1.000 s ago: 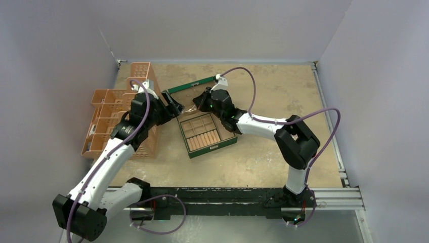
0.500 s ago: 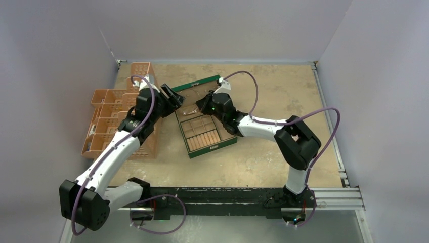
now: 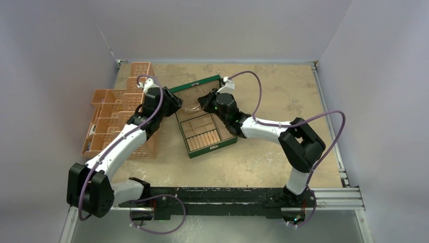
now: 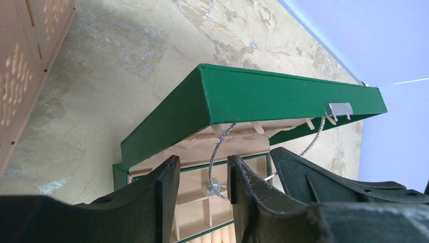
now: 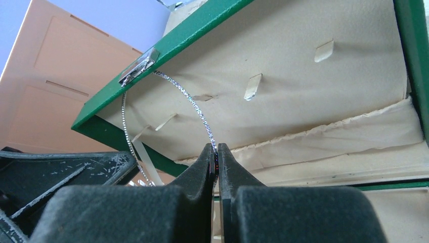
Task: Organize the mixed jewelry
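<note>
Right gripper: black jaws pressed together on the glittery silver chain, pinching one strand at the very tips.
Left gripper: jaws partway apart, nothing clamped. A chain strand hangs in the gap, touching neither finger as far as I can tell.
Chain location: in the air between the two grippers, in front of the raised lid of the green box with tan compartments, above its open tray.
Chain axis: the long axis arcs from the right pinch up to the small metal clasp on the lid's rim. A second strand then drops toward the left gripper. Ends not visible.
Clasp contact: cannot tell whether the chain is hooked there or only passes in front.
Risk 1: if snagged on the clasp, a pull could drag the lid or strain the chain.
Risk 2: tip-only pinch, so the thin strand may slip under tension.
Risk 3: the left jaws may shut beside the loose strand and miss.
Far: orange perforated baskets on the mottled tan table, not involved.
</note>
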`<move>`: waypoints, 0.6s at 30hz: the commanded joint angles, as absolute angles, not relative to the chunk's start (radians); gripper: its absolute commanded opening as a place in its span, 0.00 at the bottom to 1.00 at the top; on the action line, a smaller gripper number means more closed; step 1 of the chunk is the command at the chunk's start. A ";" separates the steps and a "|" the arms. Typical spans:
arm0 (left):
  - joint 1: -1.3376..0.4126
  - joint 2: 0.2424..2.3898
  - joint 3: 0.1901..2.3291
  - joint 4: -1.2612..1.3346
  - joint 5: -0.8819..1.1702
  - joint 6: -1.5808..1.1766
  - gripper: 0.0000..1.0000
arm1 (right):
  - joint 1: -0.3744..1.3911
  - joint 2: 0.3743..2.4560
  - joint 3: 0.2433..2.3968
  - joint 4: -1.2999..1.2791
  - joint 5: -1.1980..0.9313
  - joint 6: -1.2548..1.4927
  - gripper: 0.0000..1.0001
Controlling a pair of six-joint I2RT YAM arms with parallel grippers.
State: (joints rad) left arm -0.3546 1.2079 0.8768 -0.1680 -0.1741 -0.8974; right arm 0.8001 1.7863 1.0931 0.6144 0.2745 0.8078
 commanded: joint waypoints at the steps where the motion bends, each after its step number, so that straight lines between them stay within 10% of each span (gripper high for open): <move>1: -0.353 1.219 0.877 -0.104 -0.211 -0.887 0.37 | 0.799 1.760 1.118 0.648 0.294 0.805 0.05; 18: -0.353 1.256 0.881 -0.119 -0.292 -0.917 0.24 | 0.795 1.845 1.190 0.575 0.248 0.859 0.11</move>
State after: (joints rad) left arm -0.3546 1.2568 0.8768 -0.1608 -0.2398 -0.9062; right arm 0.8001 1.8397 1.1347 0.5747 0.2440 0.8307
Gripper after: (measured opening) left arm 0.242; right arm 0.098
